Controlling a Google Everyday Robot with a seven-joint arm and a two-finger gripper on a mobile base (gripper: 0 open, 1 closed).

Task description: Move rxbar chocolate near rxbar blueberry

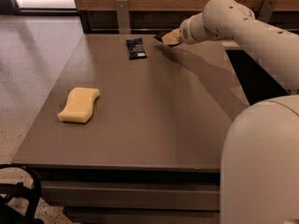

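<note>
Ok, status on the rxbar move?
Gripper at table's far edge, just right of rxbar blueberry. Rxbar chocolate not clearly visible; something dark at gripper tip. Yellow sponge front left, out of the way.

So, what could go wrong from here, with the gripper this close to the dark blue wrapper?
1. The gripper hangs over the far edge of the grey table, just right of the small navy-blue foil bar wrapper; a move leftward could knock that wrapper away.
2. Something dark shows at the gripper's tip; I cannot tell whether it is the black bar. If loosely held, it might fall behind the table.
</note>
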